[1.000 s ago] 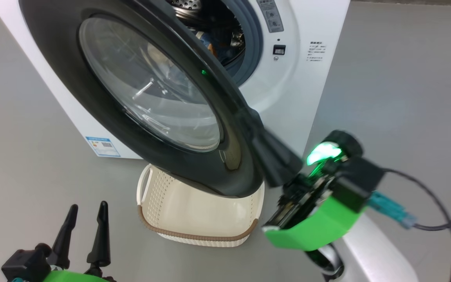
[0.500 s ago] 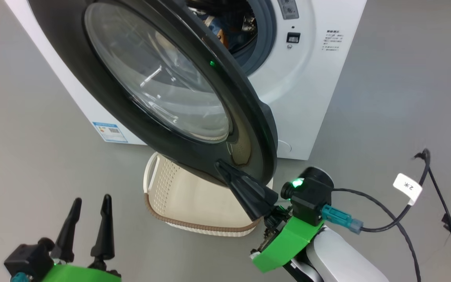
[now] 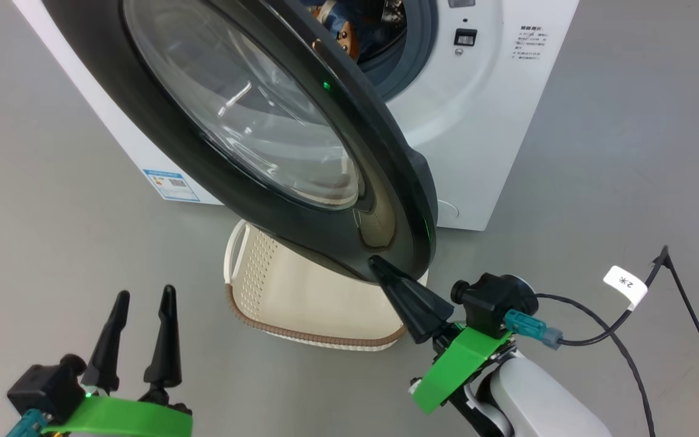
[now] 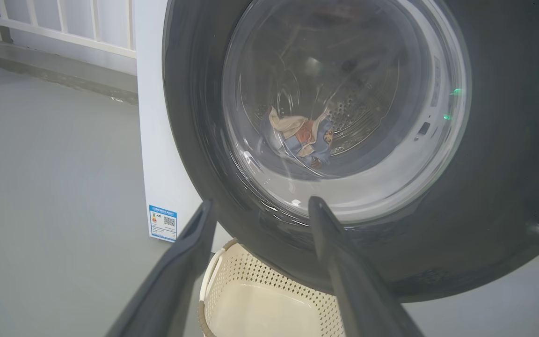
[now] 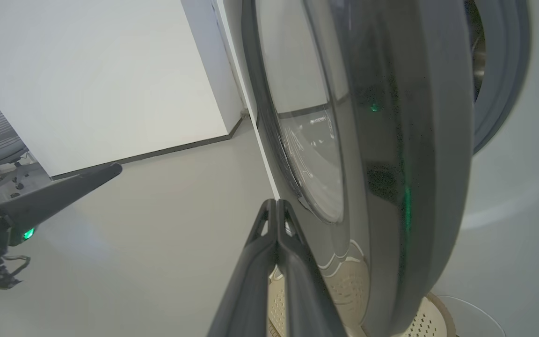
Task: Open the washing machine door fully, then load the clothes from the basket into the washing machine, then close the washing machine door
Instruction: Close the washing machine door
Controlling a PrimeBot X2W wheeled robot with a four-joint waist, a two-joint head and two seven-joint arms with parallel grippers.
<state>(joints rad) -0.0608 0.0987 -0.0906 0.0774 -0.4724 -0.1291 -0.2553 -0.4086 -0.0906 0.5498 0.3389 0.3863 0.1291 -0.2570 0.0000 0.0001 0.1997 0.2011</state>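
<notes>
Black right pincer [image 3: 376, 262], pressed together, points at the washing machine door [image 3: 246, 121]; left pincer [image 3: 146, 292] gapes.

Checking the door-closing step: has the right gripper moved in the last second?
Yes. Judged against the basket, the right gripper has shifted left: from beyond its right wall to the washing machine door's lower rim.

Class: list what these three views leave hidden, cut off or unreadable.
- Head view: washing machine door hides the far side of the basket.
- Head view: blue label print too small to read.
- Left wrist view: clothes blurred through door glass; count unclear.
- Head view: right gripper at door rim; contact unclear.
</notes>
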